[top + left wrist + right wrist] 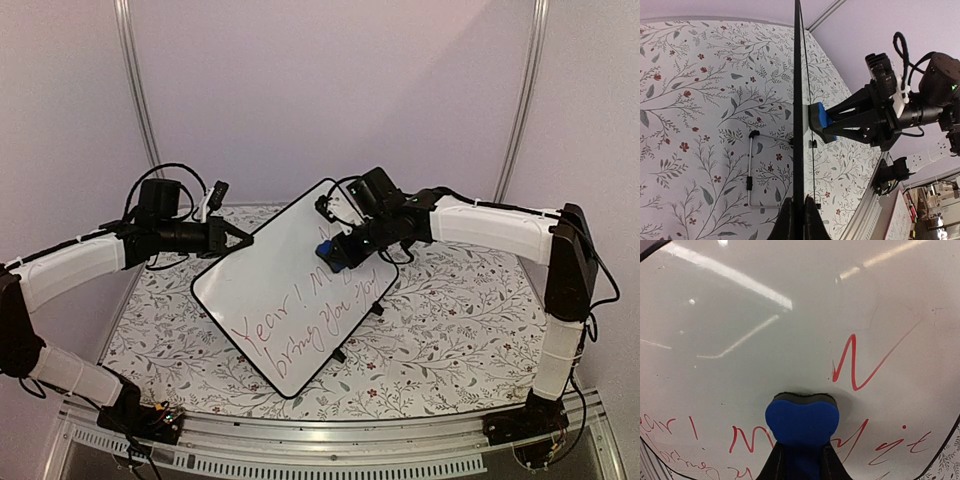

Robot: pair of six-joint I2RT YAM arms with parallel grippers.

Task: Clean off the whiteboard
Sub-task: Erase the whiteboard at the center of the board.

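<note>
From above, the whiteboard (270, 300) stands tipped up off the floral table (450, 330), lower corner near the cloth and upper corner raised toward the back wall. Your left gripper (240, 240) is pinched shut on its left rim, and your right gripper (335, 252) is clamped on a blue eraser (327, 252) set against the upper face. Red marker writing (300, 325) covers the lower half. Judge the board as light, stiff and glossy: one pinch on a thin rim will let it pivot, so press gently and stroke toward the held edge where you can. From the left wrist, the whiteboard (799, 100) shows edge-on as a thin dark line, with your left gripper (799, 217) closed on that rim at the bottom. The eraser (819, 117) touches the face on the right, and a thin wire stand (750, 170) juts from the back on the left. Both sides have open room, though the stand hangs close over the cloth. From the right wrist, the eraser (801, 420) sits tight between the closed fingers (772, 465), its pad flat on the white surface (765, 315). Red strokes (855, 365) lie just beside it and below. The black rim shows only at the lower corners and the upper left one, so you have sweep room upward and to the left.
</note>
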